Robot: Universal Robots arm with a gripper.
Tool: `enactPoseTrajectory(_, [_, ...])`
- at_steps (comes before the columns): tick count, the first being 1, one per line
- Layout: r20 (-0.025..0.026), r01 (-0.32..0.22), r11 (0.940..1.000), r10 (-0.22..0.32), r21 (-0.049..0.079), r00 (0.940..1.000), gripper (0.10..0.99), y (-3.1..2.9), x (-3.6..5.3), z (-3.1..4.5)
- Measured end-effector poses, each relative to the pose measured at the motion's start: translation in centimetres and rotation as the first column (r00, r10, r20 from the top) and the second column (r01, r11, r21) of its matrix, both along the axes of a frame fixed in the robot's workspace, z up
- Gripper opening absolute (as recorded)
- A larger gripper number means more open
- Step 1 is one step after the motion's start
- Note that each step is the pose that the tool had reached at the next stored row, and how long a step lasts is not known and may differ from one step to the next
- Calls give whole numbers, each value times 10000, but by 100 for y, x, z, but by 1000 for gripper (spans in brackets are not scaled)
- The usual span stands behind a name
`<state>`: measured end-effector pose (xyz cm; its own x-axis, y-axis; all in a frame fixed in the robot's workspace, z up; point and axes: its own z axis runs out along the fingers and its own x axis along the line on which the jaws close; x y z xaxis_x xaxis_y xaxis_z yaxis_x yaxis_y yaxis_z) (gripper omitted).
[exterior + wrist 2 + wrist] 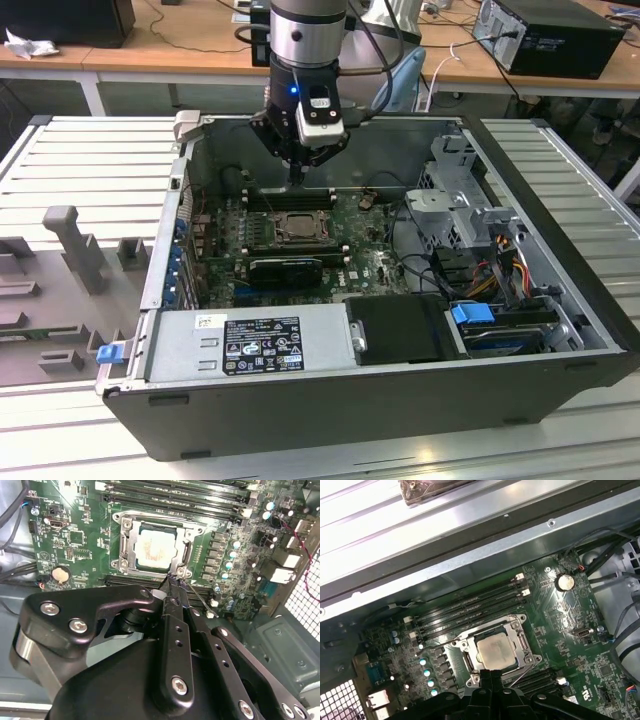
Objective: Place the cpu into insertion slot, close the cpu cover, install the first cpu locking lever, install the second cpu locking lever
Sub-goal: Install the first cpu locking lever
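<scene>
cpu (155, 547) sits in the socket, its pale matt metal top showing through the window of the cover (187, 550), a thin stamped frame lying flat over it. I judge the first two steps done. One lever (198, 599), a thin bent wire, slants away from the socket corner and looks unlatched to me; I cannot tell how the other lever stands. Gripper (172, 582) jaws are pinched narrow, black tips at that corner beside the wire; they do not grip it. Board (75, 540) is glossy green.
</scene>
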<state>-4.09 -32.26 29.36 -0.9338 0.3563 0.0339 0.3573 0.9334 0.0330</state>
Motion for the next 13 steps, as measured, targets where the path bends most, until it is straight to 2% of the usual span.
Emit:
enactPoseTrajectory(6, [5, -365, 9993, 365, 0, 9993, 106, 0, 0, 0])
enactPoseTrajectory(11, [13, -838, 9965, 838, -1, 9965, 106, 0, -1, 0])
enactPoseTrajectory(12, [23, -950, 9955, 950, -2, 9955, 106, 0, -3, 0])
enactPoseTrajectory(13, [79, -1026, 9947, 1026, -8, 9947, 106, 0, -17, 0])
